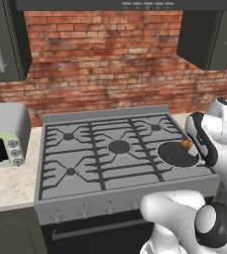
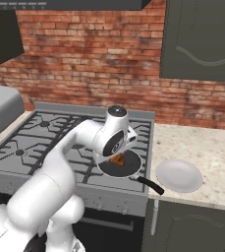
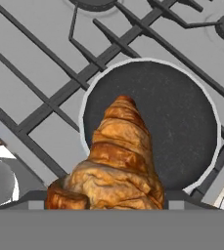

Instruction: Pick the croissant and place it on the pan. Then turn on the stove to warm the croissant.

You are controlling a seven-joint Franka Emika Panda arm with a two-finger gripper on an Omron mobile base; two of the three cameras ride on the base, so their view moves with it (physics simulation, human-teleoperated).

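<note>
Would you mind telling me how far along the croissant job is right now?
Done: the croissant is picked up and hangs in the pincer above the pan. In hand: lowering it into the pan, which sits on the stove. Left: release it, then turn a front knob.

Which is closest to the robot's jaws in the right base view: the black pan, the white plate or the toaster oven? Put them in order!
1. The small round black frying pan, on the stove straight below the gripper.
2. The round white plate, on the counter right of the stove.
3. The grey-and-green toaster oven, far left.
</note>
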